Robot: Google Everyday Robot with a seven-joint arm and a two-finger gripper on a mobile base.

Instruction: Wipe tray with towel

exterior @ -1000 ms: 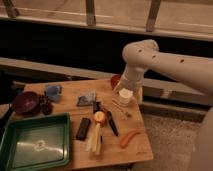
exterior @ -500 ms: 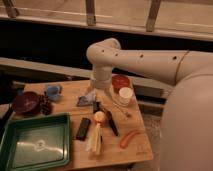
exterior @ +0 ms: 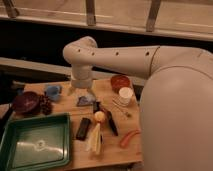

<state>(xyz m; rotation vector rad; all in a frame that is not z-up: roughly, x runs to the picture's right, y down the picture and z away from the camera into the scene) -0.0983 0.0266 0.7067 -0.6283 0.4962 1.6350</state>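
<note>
Now the hand hangs spread well above a grey-blue cloth, probably the towel, near the back edge of the bench. It seems to be reaching for the cloth. Next it must lower, pinch the cloth, and carry it to the tray at the front left corner.

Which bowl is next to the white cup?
The orange bowl, just behind the white cup. The dark purple bowl sits far off, beyond the gripper hanging over the blue-grey cloth.

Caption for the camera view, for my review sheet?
Arm's open tool hangs over the crumpled grey towel on a cluttered wooden table, dark-green tray at lower left.
</note>
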